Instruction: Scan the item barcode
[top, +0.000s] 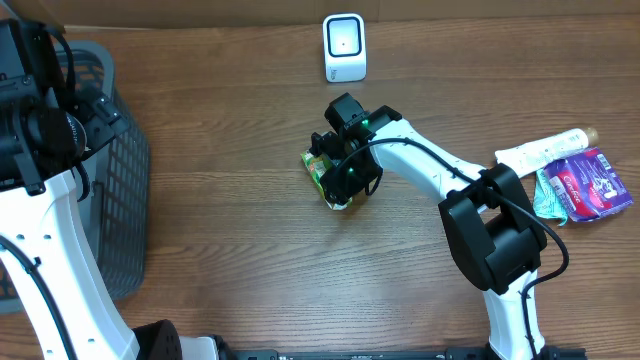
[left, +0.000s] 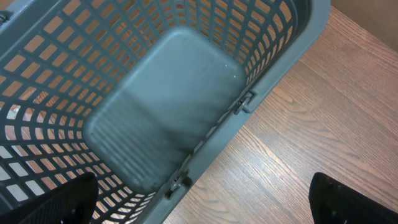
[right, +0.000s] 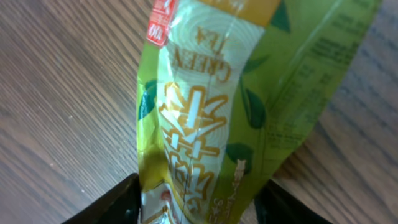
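Right now we have the right gripper (top: 340, 188) down over the green tea packet (right: 205, 106), which lies between its fingers (right: 118, 202) with the table (right: 56, 93) directly beneath. The jaws stand partway closed on either side of the packet, but we cannot tell whether they press on the wrapper or merely flank it.

That is our main worry: the wrapper looks soft and glossy, so a light or off-centre pinch could let it slide out on the lift, or leave it dangling and twisting. A hard squeeze could crumple the printed panel. We also see no barcode from the wrist, so it may sit under a finger or face away from the scanner (top: 345, 47), which stands well beyond the fingertips. A badly turned packet would not read.

Our left gripper (left: 205, 202) hangs wide and empty over the basket (left: 273, 68), well away from the packet, so it offers no quick rescue
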